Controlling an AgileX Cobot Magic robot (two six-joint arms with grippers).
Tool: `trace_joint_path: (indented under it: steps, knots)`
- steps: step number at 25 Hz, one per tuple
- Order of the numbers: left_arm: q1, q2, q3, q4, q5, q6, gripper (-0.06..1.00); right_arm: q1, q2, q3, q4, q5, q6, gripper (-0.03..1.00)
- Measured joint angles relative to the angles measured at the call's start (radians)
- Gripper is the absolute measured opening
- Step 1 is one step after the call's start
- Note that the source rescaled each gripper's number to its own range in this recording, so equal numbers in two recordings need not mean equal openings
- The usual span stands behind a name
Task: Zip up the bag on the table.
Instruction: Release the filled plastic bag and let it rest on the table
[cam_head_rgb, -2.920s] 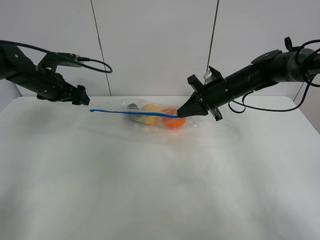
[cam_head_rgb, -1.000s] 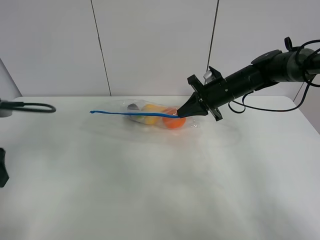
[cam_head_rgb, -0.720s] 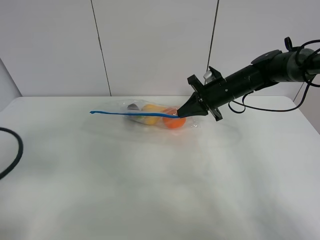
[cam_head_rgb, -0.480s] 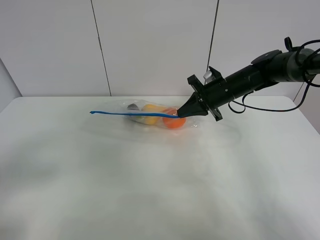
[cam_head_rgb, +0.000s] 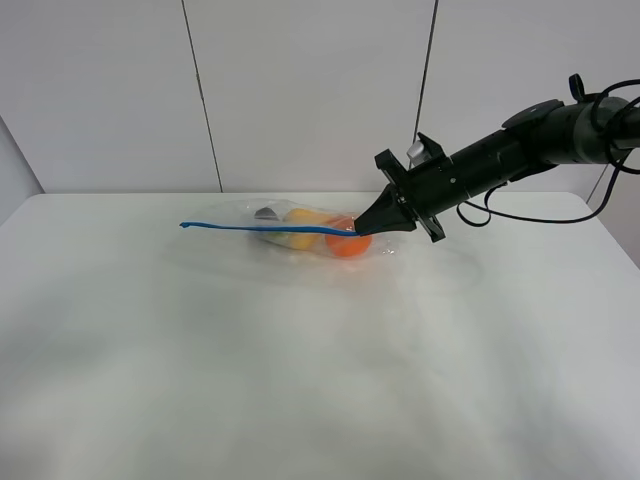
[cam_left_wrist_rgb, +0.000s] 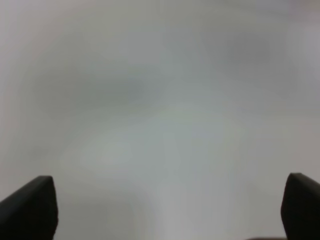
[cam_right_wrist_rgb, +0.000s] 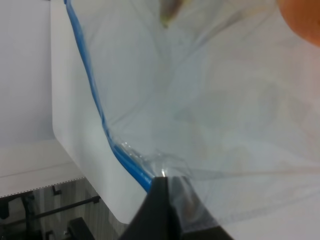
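Observation:
The clear bag (cam_head_rgb: 300, 228) lies at the back middle of the white table (cam_head_rgb: 300, 390), with an orange fruit (cam_head_rgb: 347, 245) and yellow fruit showing through. Its blue zipper strip (cam_head_rgb: 250, 227) runs left from my right gripper (cam_head_rgb: 362, 227), which is shut on the strip's right end. In the right wrist view the bag (cam_right_wrist_rgb: 215, 100) fills the frame, the strip (cam_right_wrist_rgb: 90, 85) leads to the closed right gripper (cam_right_wrist_rgb: 167, 197). My left gripper (cam_left_wrist_rgb: 167, 215) is open and empty, its fingertips (cam_left_wrist_rgb: 32, 210) wide apart over a blurred pale surface. The left arm is out of the exterior view.
The right arm (cam_head_rgb: 500, 155) reaches in from the back right with a cable (cam_head_rgb: 530, 218) hanging over the table's far right edge. A grey panelled wall (cam_head_rgb: 300, 90) stands right behind the table.
The left arm has pulled away from the strip's left end and left the exterior view at the left. The right gripper and the bag have not moved.

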Motion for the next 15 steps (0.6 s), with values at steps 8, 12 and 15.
trace_joint_path:
  steps: [8,12,15]
  knots:
    - [-0.014,-0.088,0.002,0.002,0.001,0.000,1.00,0.000,0.000,0.000,-0.019,0.000,0.023,0.07]
    - [-0.018,-0.088,0.002,0.002,0.001,0.000,1.00,0.000,0.000,0.000,-0.061,0.000,0.055,0.38]
    - [-0.018,-0.088,0.002,0.002,0.001,0.000,1.00,0.000,0.000,0.000,-0.104,0.000,0.064,0.78]
